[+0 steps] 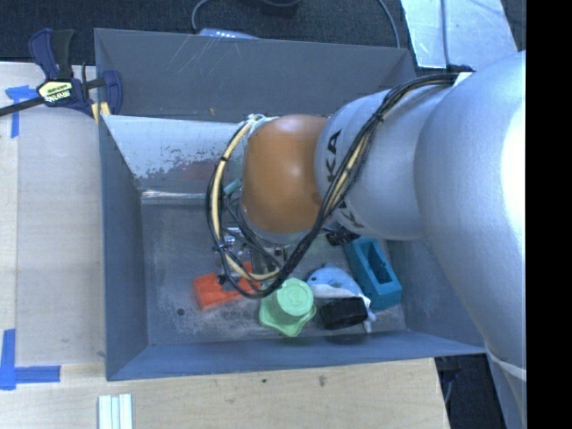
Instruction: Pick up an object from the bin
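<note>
Camera view puts the gripper [239,262] up and left of the green round cap [288,309], its state hidden (I cannot tell spread from closed). Nearest it, a small orange-red block [211,291] lies left of the cap, just below-left of the gripper, flat and angular.

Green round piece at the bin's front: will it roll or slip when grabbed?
The green piece looks like hard moulded plastic, so probably stiff and light. Its rounded outline may let it roll if pushed. The black block beside it and the front wall would likely stop it.
</note>
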### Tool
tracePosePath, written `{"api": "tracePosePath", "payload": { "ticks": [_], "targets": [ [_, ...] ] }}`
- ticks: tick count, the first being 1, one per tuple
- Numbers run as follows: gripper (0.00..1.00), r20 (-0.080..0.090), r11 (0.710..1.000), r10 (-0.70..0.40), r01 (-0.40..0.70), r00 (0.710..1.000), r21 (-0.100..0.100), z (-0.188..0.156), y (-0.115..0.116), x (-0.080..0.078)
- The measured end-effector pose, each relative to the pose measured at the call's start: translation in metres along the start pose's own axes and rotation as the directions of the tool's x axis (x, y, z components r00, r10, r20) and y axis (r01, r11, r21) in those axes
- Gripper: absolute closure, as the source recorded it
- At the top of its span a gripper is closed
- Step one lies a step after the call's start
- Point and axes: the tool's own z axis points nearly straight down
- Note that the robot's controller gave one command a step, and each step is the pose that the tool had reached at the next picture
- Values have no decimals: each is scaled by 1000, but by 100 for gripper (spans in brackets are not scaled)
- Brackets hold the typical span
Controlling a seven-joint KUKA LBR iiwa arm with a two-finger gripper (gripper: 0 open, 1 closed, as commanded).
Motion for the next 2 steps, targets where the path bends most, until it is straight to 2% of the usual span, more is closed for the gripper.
{"api": "tracePosePath", "payload": {
  "ticks": [1, 2],
  "targets": [
    [0, 6, 950, -312, 312, 950, 0, -8, 1, -33],
    [0, 4, 950, -311, 311, 950, 0, -7, 1, -32]
  ]
}}
